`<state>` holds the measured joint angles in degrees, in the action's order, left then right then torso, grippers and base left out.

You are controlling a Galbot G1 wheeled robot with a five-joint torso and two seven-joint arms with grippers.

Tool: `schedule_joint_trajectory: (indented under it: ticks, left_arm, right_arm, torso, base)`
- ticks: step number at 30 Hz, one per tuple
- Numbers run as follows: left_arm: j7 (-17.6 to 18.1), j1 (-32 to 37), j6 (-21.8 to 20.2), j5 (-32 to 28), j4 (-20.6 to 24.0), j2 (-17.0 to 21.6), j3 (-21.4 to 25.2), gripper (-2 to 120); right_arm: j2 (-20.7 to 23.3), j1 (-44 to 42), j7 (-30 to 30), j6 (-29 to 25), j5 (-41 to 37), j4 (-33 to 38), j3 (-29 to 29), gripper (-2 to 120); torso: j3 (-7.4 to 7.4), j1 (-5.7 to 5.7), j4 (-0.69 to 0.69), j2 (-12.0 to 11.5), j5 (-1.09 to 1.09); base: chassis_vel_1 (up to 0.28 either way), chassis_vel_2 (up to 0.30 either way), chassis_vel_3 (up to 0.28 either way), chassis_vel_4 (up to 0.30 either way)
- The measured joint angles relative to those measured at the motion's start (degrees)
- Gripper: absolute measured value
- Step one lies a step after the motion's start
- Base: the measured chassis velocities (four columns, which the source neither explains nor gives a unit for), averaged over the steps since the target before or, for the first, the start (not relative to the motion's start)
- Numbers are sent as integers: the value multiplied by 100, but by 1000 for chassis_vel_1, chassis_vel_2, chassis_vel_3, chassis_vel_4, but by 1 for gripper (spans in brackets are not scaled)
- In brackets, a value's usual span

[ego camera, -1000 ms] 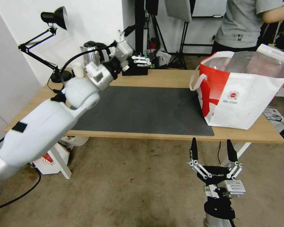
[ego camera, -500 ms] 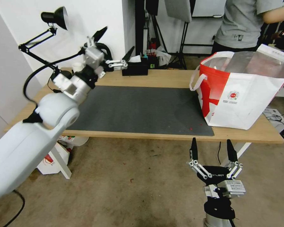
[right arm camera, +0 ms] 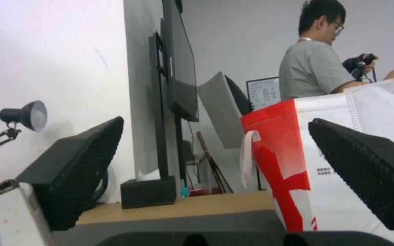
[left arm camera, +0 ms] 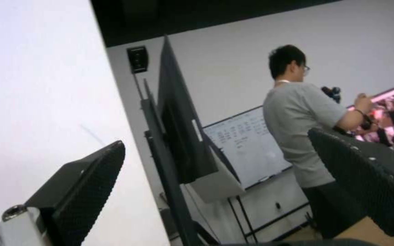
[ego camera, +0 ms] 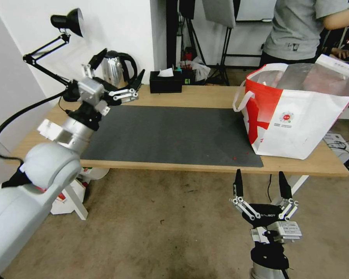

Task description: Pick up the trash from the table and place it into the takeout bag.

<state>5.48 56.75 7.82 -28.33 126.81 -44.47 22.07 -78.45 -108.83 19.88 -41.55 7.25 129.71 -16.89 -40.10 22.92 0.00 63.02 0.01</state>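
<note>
The takeout bag [ego camera: 298,116] stands open on the right end of the table [ego camera: 205,97], its foil lining showing; the right wrist view has it close by [right arm camera: 343,153]. The trash is out of view; the dark mat [ego camera: 174,131] carries just a few red crumbs [ego camera: 234,158]. My left gripper [ego camera: 123,61] is open and empty above the table's back left corner, in front of the kettle, far from the bag. In its own view the left gripper [left arm camera: 216,137] frames the room behind. My right gripper [ego camera: 260,172] is held open in front of the table's front edge, fingers up [right arm camera: 216,121].
A steel kettle [ego camera: 116,68], a black desk lamp [ego camera: 66,21] and a black tissue box [ego camera: 165,82] line the table's back edge. A person stands behind the bag. A smaller red-and-white bag [ego camera: 62,197] sits on the floor under the left end.
My left arm has swung left from the back middle of the table to the kettle, its gripper staying open. The right gripper has not moved.
</note>
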Motion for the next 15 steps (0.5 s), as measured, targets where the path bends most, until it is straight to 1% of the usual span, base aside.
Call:
schedule_joint_trajectory:
  ticks: [1, 5, 6, 7, 10, 12, 15]
  left_arm:
    - [0, 0, 0, 0, 0, 0, 0, 100]
    - [64, 605, 2, 249, 238, -380, 370, 100]
    - [64, 605, 2, 249, 238, -380, 370, 100]
    - [67, 763, 9, 322, 303, -465, 475, 100]
    - [90, 1193, 178, 481, 472, -688, 758, 100]
    - [91, 1276, 202, 507, 503, -721, 805, 100]
    - [92, 1927, 403, 653, 700, -975, 1119, 100]
  right_arm:
    - [0, 0, 0, 0, 0, 0, 0, 100]
    - [1, 0, 0, 0, 0, 0, 0, 100]
    - [1, 0, 0, 0, 0, 0, 0, 100]
    - [1, 0, 0, 0, 0, 0, 0, 100]
    - [0, 0, 0, 0, 0, 0, 1, 100]
    - [1, 0, 0, 0, 0, 0, 0, 100]
    - [1, 0, 0, 0, 0, 0, 0, 100]
  torso:
    - [0, 0, 0, 0, 0]
    - [0, 1, 1, 0, -1]
    - [0, 1, 1, 0, -1]
    - [0, 0, 1, 0, -1]
    - [0, 0, 0, 0, 0]
    - [0, 0, 0, 0, 0]
    - [1, 0, 1, 0, -1]
  base:
    - [0, 0, 0, 0]
    - [0, 0, 0, 0]
    - [0, 0, 0, 0]
    - [0, 0, 0, 0]
    - [0, 0, 0, 0]
    - [0, 0, 0, 0]
    - [0, 0, 0, 0]
